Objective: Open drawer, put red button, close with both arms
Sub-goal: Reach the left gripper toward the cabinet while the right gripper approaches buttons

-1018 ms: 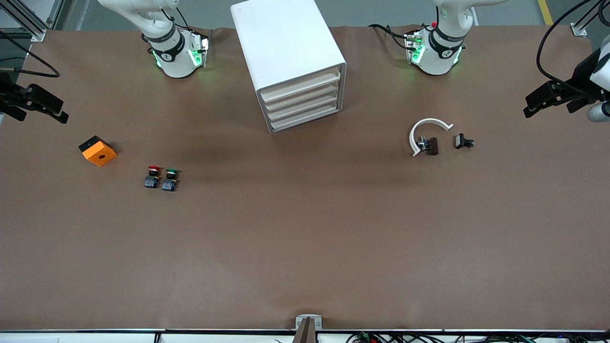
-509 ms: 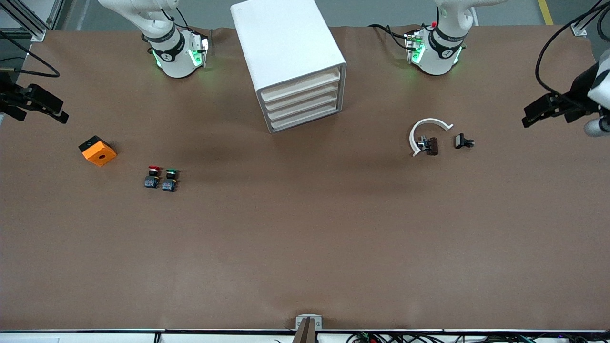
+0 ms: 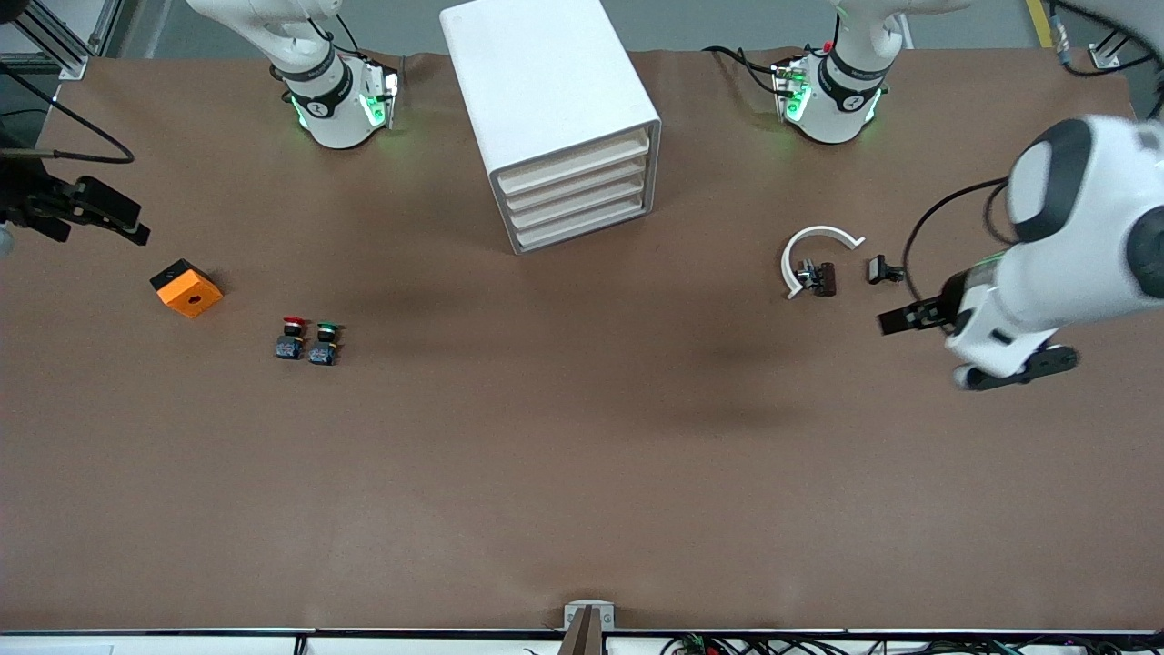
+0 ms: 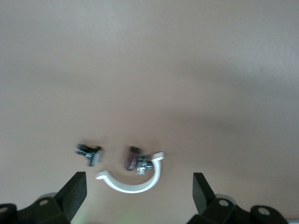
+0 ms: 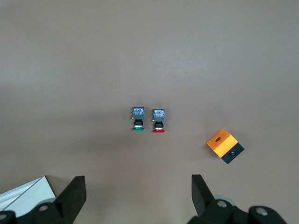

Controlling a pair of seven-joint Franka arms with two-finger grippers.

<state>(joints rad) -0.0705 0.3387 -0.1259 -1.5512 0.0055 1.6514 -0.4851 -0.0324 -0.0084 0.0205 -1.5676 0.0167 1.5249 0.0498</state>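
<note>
The red button (image 3: 292,337) stands on the brown table beside a green-capped twin (image 3: 325,342), toward the right arm's end; the right wrist view shows the red button (image 5: 159,122) too. All drawers (image 3: 575,196) of the white cabinet (image 3: 546,82) are shut. My right gripper (image 3: 109,218) hangs at the table's edge, above the orange cube, open and empty (image 5: 138,196). My left gripper (image 3: 946,350) is up over the table near the white ring, open with nothing in it (image 4: 140,196).
An orange cube (image 3: 186,287) lies near the buttons, toward the right arm's end. A white curved ring (image 3: 816,255) with a small dark part (image 3: 818,277) and another black part (image 3: 884,269) lie toward the left arm's end.
The left arm has swung in from the table's edge to hang over the table near the ring and small parts. The right gripper has shifted slightly. Nothing on the table moved.
</note>
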